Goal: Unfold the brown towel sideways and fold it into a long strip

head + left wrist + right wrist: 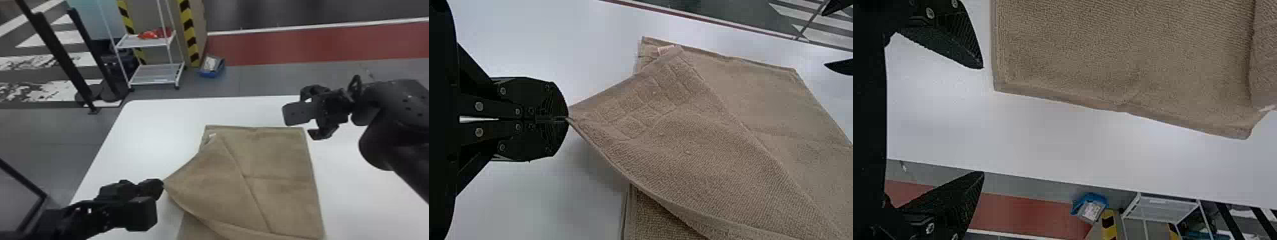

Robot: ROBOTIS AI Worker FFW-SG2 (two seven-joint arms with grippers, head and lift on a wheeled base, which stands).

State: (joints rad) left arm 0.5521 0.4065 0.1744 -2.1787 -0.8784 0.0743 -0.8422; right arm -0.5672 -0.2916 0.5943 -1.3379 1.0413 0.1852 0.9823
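Observation:
In the head view my left gripper (159,188) is beside the towel's left side, at a corner of the brown towel (210,178) pulled out to the left. The left wrist view has my left gripper (560,119) shut on that corner of the towel (679,145), which slopes up off the folded layers below. My right gripper (297,123) is over the table by the towel's far right corner. Seen from its wrist, my right gripper (984,120) stands open, holding nothing, just off the towel (1123,55).
The white table (153,127) extends around the towel. Beyond its far edge stand a white rack (153,65), a blue box (212,67) on the floor, and black posts (60,60) at the left.

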